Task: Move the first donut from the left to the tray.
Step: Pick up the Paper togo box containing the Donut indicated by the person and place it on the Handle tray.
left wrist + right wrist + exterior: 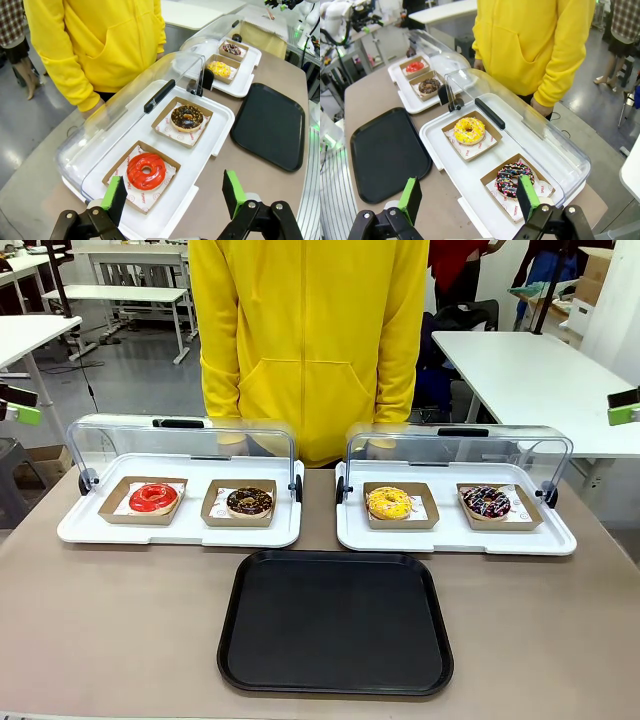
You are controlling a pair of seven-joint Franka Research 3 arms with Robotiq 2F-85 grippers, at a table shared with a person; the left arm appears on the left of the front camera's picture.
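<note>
The first donut from the left [153,497] has glossy red icing and rests in a brown cardboard holder on the left white tray [90,528], whose clear lid stands raised. The same red donut [146,171] lies just ahead of my left gripper [174,199], which is open and holds nothing. The black tray [335,622] lies bare at the table's near middle, also seen as the black tray [272,125] and the black tray [387,152]. My right gripper [469,196] is open above the right white tray, with a sprinkled donut [514,179] close ahead. The red donut [414,66] shows far off.
A chocolate donut [249,502] shares the left white tray. The right white tray [455,538] carries a yellow donut [389,503] and a sprinkled chocolate donut [486,502] under a raised lid. A person in a yellow hoodie [310,340] stands at the far edge.
</note>
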